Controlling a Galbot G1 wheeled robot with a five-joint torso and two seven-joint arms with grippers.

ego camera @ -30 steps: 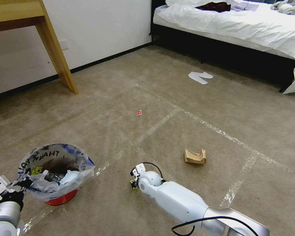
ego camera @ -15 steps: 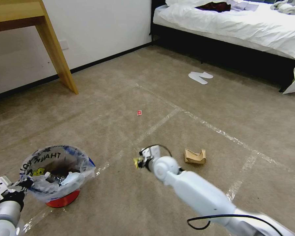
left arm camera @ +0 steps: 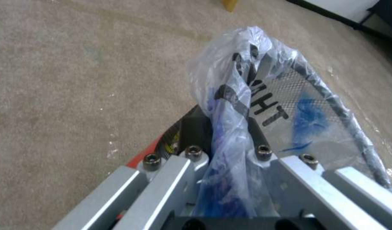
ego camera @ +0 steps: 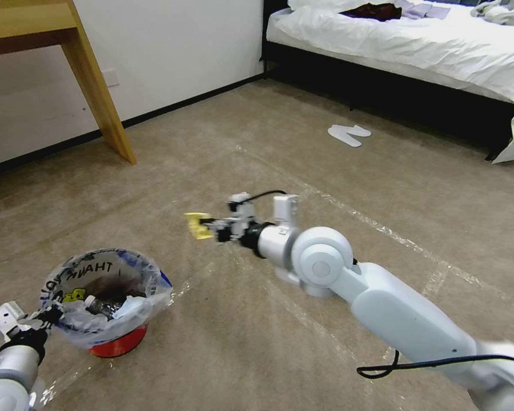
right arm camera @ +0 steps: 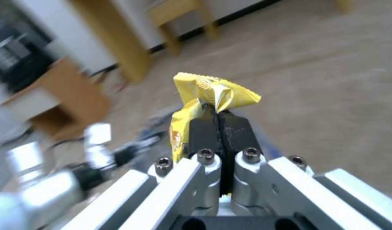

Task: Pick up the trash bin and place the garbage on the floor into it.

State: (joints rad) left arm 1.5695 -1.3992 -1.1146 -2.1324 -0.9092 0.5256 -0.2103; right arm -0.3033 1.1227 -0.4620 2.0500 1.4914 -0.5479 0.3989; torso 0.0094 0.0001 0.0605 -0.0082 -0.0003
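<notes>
The trash bin (ego camera: pixel 120 342) is a small red bucket lined with a clear "THANK YOU" bag (ego camera: pixel 105 274), low at the left over the carpeted floor (ego camera: pixel 211 354). Several pieces of garbage lie inside it. My left gripper (ego camera: pixel 47 315) is shut on the near rim and its bunched bag (left arm camera: pixel 240 95); the left wrist view shows its black pads (left arm camera: pixel 191 129) clamped there. My right gripper (ego camera: pixel 211 229) hangs in the air to the right of and beyond the bin, shut on a crumpled yellow scrap (ego camera: pixel 197 224). The scrap (right arm camera: pixel 208 92) sticks out past the closed pads in the right wrist view.
A wooden table leg (ego camera: pixel 100 97) stands at the back left by the wall. A bed (ego camera: pixel 411 40) fills the back right, with a pair of white slippers (ego camera: pixel 348 134) before it. Clear tape lines (ego camera: pixel 382 228) cross the carpet. My right arm (ego camera: pixel 405 319) covers the floor's middle.
My right arm has risen from the floor and swung left towards the bin, carrying the yellow scrap. The bin has shifted a little to the right in my left gripper.
</notes>
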